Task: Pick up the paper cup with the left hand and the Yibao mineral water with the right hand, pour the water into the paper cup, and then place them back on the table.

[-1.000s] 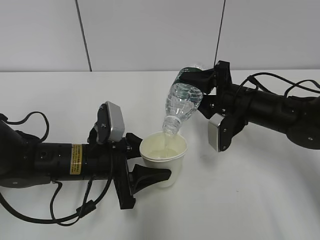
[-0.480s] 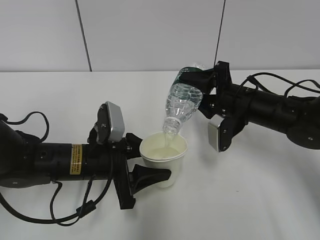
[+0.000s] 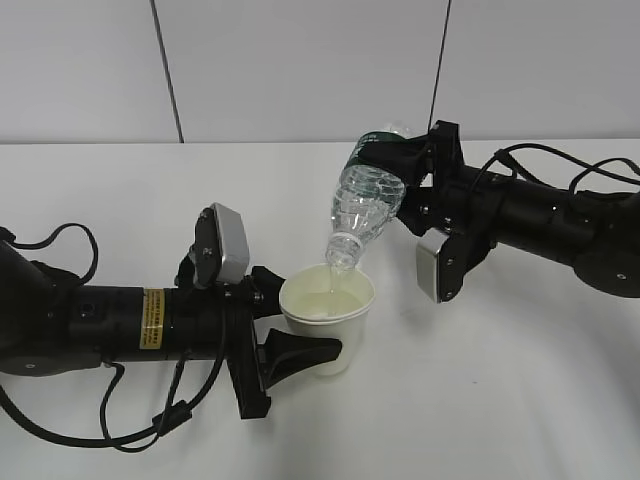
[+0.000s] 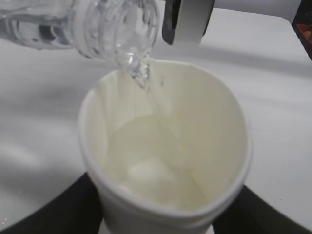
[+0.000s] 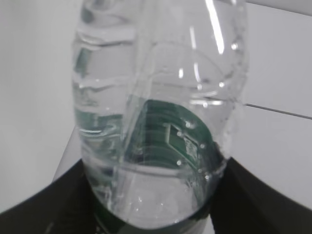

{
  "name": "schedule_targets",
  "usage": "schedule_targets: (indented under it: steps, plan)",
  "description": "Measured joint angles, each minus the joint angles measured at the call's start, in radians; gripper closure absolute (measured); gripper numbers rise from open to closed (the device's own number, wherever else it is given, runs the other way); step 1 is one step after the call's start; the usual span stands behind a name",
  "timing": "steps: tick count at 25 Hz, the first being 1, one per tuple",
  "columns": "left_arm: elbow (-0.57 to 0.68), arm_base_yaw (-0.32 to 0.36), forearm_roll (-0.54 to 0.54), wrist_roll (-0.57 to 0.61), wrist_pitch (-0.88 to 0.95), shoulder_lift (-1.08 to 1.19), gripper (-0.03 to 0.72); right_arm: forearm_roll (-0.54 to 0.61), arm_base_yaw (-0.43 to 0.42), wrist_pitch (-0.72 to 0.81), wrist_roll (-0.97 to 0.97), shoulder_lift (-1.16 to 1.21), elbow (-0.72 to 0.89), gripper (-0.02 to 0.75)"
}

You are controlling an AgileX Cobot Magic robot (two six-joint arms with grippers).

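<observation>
One paper cup [image 3: 327, 318] and one Yibao mineral water [image 3: 366, 205] bottle were seen above the table [image 3: 500, 400]; the cup, partly filled, was clamped between the left hand [image 3: 285, 330] fingers; the bottle, tilted neck-down over the cup's rim, was clasped at its label by the right hand [image 3: 400, 165].

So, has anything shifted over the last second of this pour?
Nothing visibly changed. The right hand still holds the Yibao mineral water tilted mouth-down over the paper cup, which the left hand still grips; water is still running in.
</observation>
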Motion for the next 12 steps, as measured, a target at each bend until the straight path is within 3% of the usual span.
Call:
schedule_targets:
  steps: [12]
  plan:
    - [0.000, 0.000, -0.019, 0.000, 0.006, 0.000, 0.255, -0.023, 0.000, -0.004, -0.002, -0.002, -0.002, 0.304]
